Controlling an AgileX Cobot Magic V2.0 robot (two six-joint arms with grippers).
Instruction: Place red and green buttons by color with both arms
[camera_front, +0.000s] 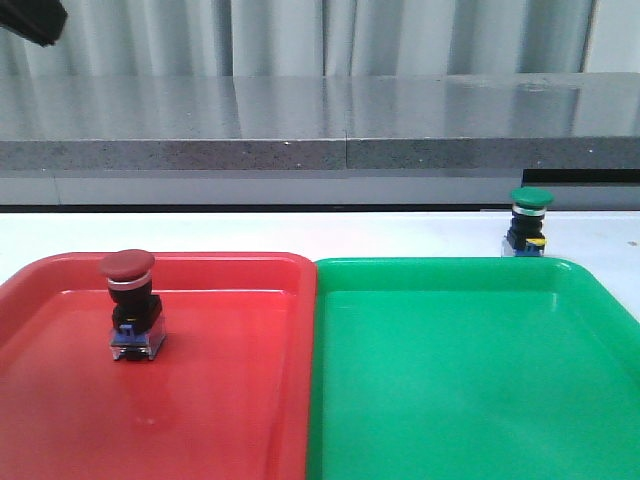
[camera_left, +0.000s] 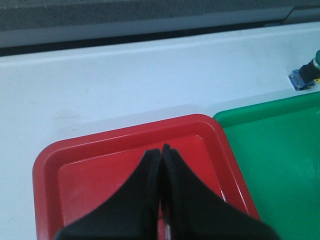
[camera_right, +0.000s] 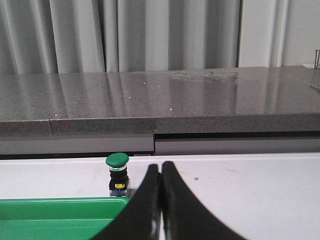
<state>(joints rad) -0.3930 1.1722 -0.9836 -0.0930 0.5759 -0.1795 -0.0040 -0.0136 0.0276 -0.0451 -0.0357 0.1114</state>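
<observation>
done: red button (camera_front: 130, 303) parked upright in red tray (camera_front: 230, 400)
left: green button (camera_front: 527, 222) on table behind green tray (camera_front: 450, 380), not yet placed
grippers: left gripper (camera_left: 161, 155) and right gripper (camera_right: 160, 172) pressed together, nothing held

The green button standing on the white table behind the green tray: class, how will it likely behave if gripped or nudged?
The green button looks top-heavy: a wide cap over a narrower body, so a push near the cap may tip it. Its hard, rigid parts probably won't flex between fingers. On its side, the round cap might let it roll in an arc.
</observation>
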